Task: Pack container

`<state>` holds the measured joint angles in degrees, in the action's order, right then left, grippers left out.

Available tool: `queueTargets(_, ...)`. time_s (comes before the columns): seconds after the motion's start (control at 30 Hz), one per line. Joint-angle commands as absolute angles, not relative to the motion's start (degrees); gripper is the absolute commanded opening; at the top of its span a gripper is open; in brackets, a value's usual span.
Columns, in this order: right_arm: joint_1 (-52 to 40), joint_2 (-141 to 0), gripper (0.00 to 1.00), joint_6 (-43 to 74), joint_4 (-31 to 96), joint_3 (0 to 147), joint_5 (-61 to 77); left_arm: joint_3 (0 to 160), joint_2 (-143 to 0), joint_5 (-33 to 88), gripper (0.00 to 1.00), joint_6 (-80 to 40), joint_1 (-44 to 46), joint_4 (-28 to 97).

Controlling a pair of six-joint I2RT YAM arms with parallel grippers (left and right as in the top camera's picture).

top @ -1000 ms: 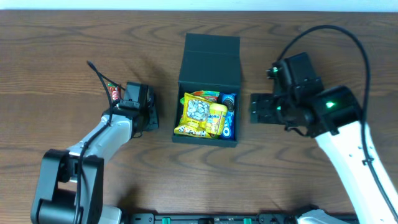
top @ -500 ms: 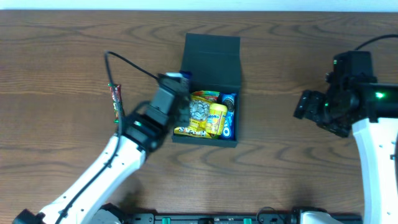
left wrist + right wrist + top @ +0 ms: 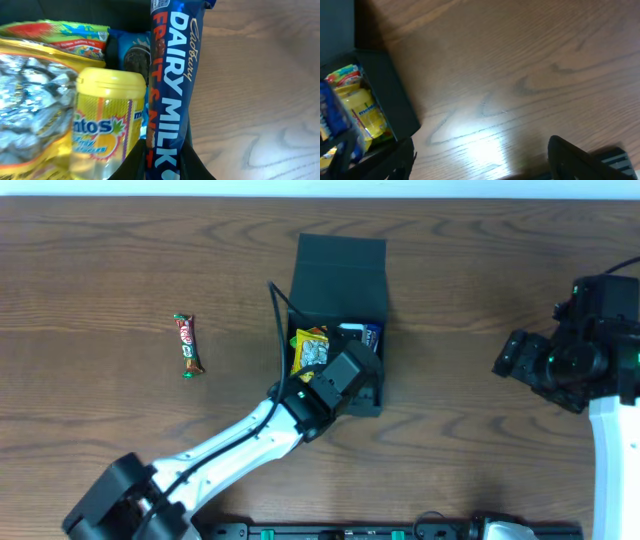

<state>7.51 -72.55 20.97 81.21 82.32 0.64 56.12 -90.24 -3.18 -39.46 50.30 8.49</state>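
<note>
Container (image 3: 338, 275) sits mid-tabletop (image 3: 100, 260), lid flipped up at the back. Left gripper (image 3: 167, 166) is over the container's front-right corner, jaws clenched on a Dairy Milk bar (image 3: 170, 95), right beside the Mentos tub (image 3: 107, 125), yellow bag (image 3: 30, 100) and Oreo pack (image 3: 132, 55) inside. Right gripper (image 3: 514, 361) hangs well off to the container's right, jaws released, holding nothing. 1 candy bar (image 3: 187, 345) lies left of the container.

The dark teal-green squarish box (image 3: 340, 275) stands open on the brown wooden table (image 3: 100, 260), with bright snack packets (image 3: 310, 350) inside. The left gripper (image 3: 352, 375) hangs over its near right part. A small red-and-green wrapped candy bar (image 3: 187, 344) lies well apart.
</note>
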Motion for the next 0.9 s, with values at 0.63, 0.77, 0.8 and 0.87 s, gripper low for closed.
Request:
queueTargets(0.63, 8.2, -71.8, 0.89, 17.7, 81.4, 82.5, 2.2, 57.2, -65.5, -30.2, 0.88, -35.4, 36.7, 35.1)
queueTargets(0.77, 8.2, -71.8, 0.89, 17.7, 81.3, 82.5, 2.9, 57.1, -62.0, -28.1, 0.97, -34.2, 22.5, 43.5)
queueTargets(0.8, 8.2, -71.8, 0.89, 17.7, 81.2, 82.5, 3.3, 57.1, -62.0, -26.5, 0.95, -33.3, 19.0, 44.5)
queueTargets(0.87, 8.2, -71.8, 0.89, 17.7, 81.0, 82.5, 3.5, 56.6, -62.6, -21.4, 0.95, -30.8, 12.3, 45.1)
